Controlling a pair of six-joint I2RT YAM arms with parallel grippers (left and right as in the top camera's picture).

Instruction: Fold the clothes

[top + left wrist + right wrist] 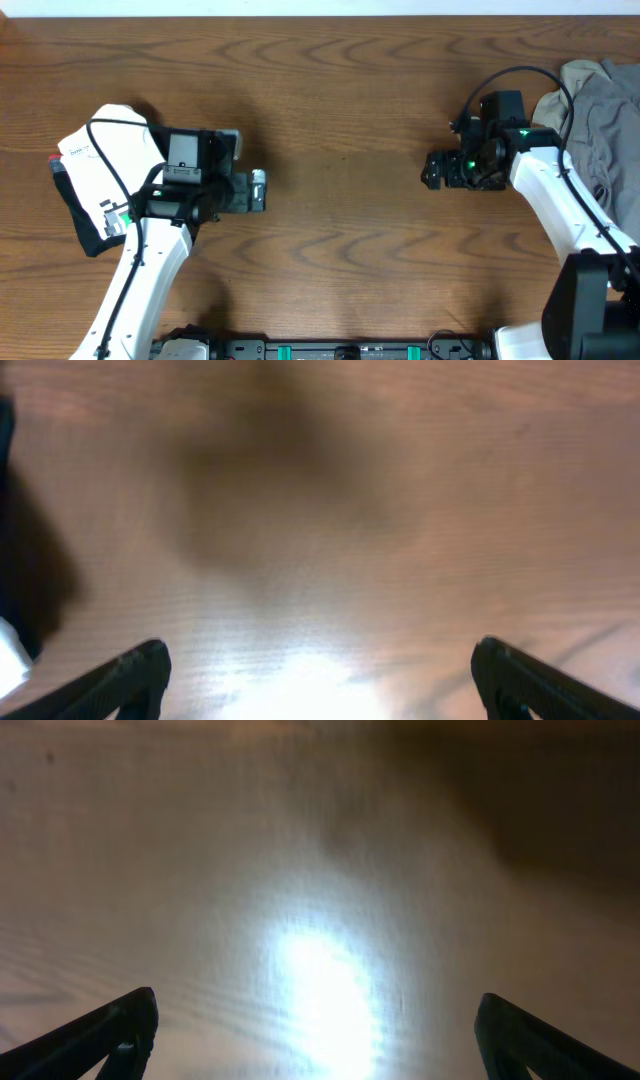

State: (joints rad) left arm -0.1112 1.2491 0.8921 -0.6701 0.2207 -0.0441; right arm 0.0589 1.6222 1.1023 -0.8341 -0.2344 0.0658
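Place: robot lab bench
Surface: wood-grain table (340,120)
Rig: left arm (140,270) and right arm (565,205), white, cabled, on black base rail (340,351)
Work pieces: clothes (600,110) heaped at the edge

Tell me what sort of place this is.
Probably a robot test bench, not a home: left arm and right arm mounted at a wood-grain table, a folded white shirt on one side, grey clothes heaped on the other.
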